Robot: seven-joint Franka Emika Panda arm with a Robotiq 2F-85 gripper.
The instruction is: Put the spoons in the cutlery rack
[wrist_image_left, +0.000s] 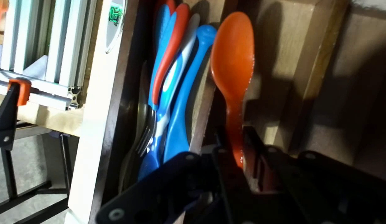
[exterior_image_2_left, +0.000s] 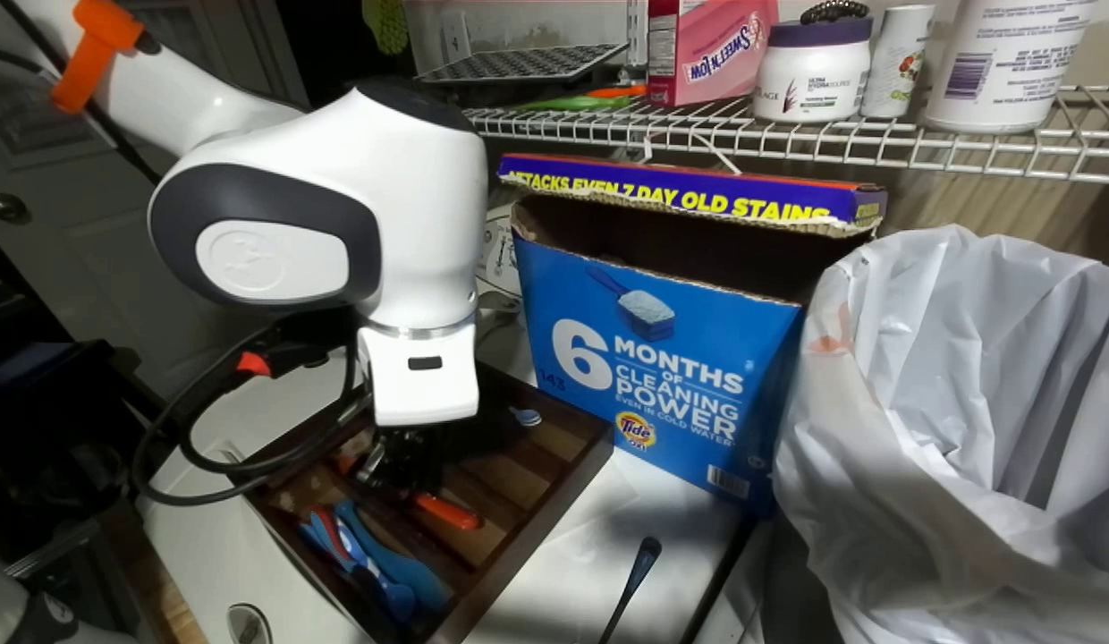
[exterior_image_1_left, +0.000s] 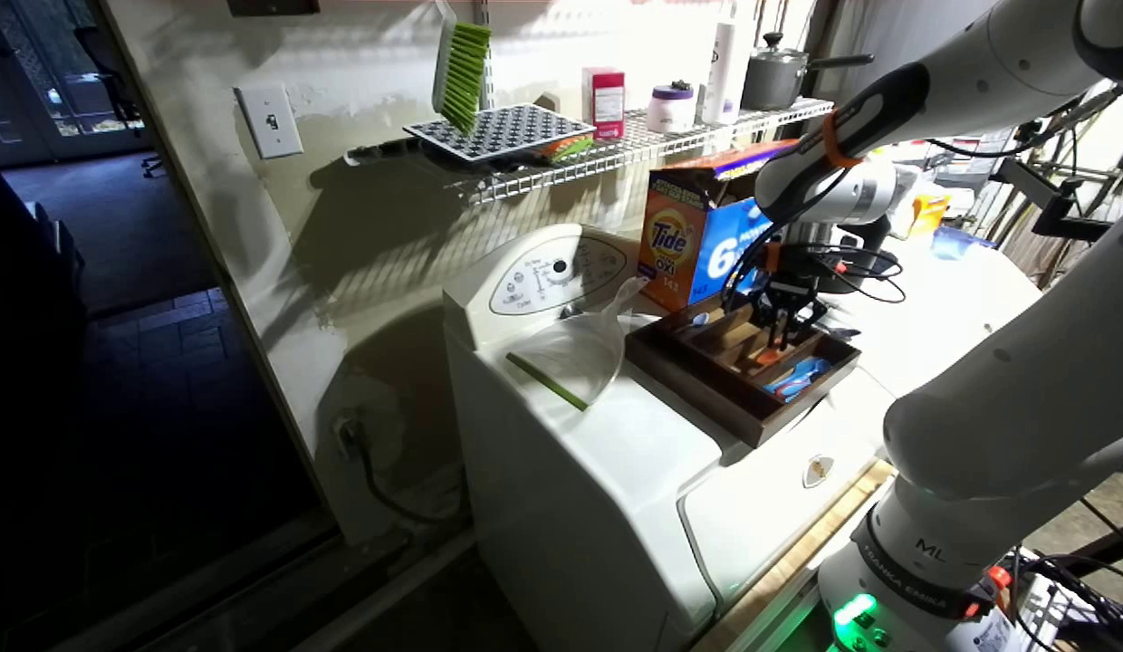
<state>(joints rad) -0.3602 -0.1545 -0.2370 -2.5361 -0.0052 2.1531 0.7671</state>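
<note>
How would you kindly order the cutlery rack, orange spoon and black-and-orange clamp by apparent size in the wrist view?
1. Cutlery rack, overrunning the picture
2. Orange spoon
3. Clamp, farther off, so true size unsure

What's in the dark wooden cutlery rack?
Red, blue and white cutlery bunch at one end, anything underneath covered; pale blue utensil toward the opposite end. Orange plastic spoon, gripped by tool: inside or above, unclear.

Cutlery rack [exterior_image_1_left: 693, 389] on washer [exterior_image_1_left: 561, 507], utensils [wrist_image_left: 165, 105] in edge compartment [wrist_image_left: 195, 101], spoon [wrist_image_left: 233, 56] in gripper [wrist_image_left: 234, 133] over rack, detergent box [exterior_image_2_left: 662, 358] alongside
</note>
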